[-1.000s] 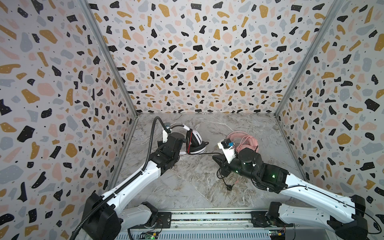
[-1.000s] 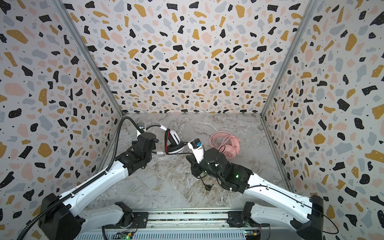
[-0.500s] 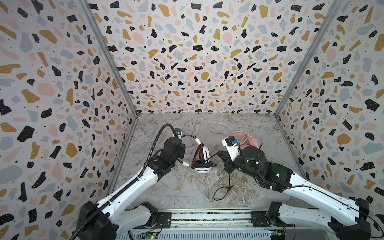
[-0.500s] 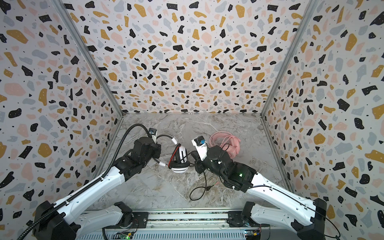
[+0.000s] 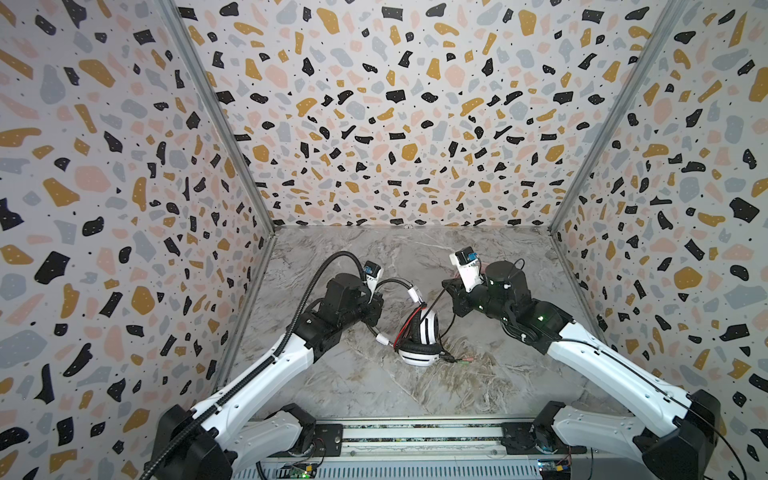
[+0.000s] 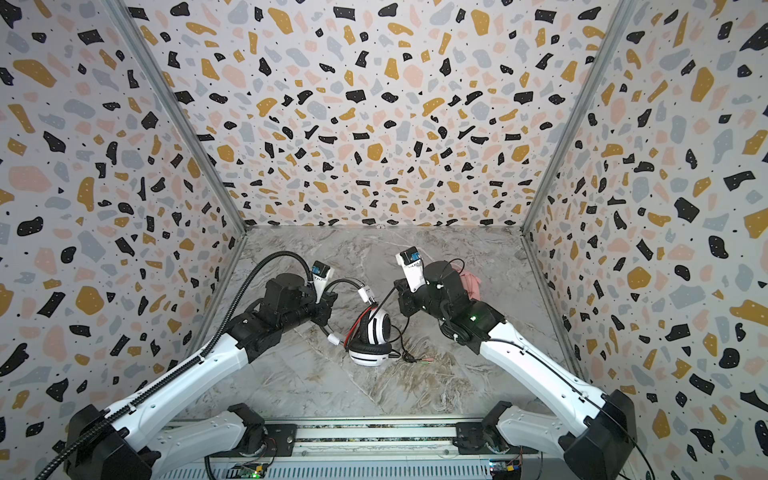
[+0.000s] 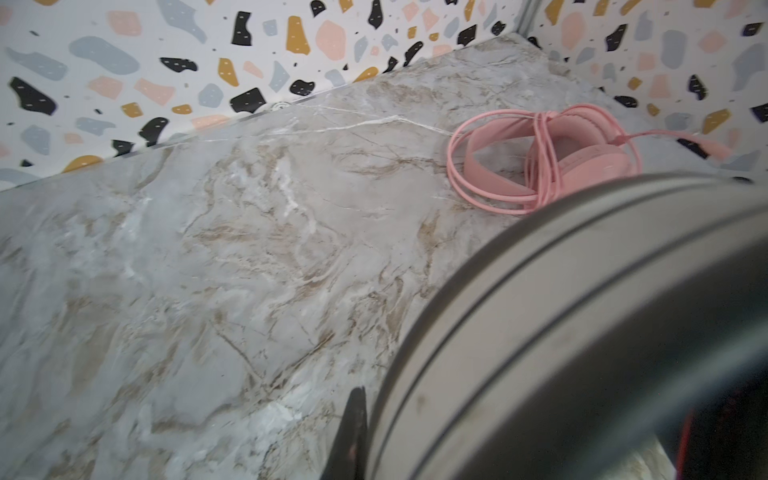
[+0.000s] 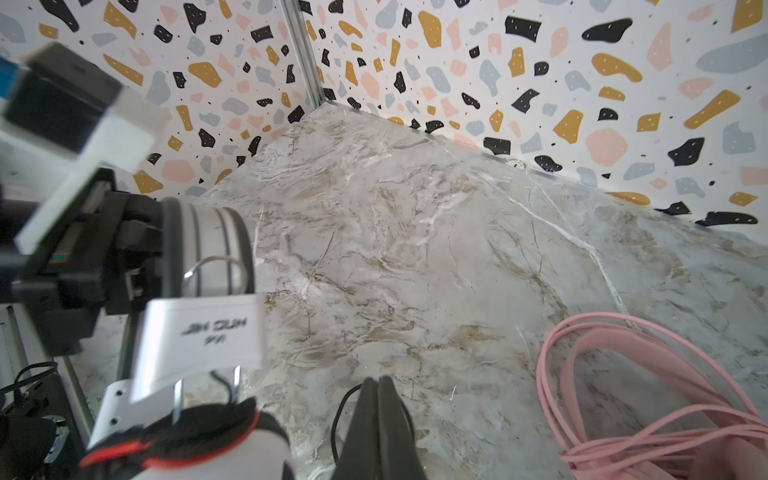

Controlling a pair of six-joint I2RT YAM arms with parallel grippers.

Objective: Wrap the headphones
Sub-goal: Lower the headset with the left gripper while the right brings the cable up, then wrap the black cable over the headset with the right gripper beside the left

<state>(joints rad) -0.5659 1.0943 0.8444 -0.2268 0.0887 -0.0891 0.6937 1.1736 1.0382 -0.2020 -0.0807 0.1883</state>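
Numbering two: white headset [image 5: 428, 328], pink headset [image 7: 590, 160].

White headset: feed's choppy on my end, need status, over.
Left gripper shut on headband of white headset. Right gripper shut on black cable; plugs lie loose. Pink headset sits apart, already coiled.

Upside-down blk print on white headset [image 8: 199, 345] slider, small, illegible
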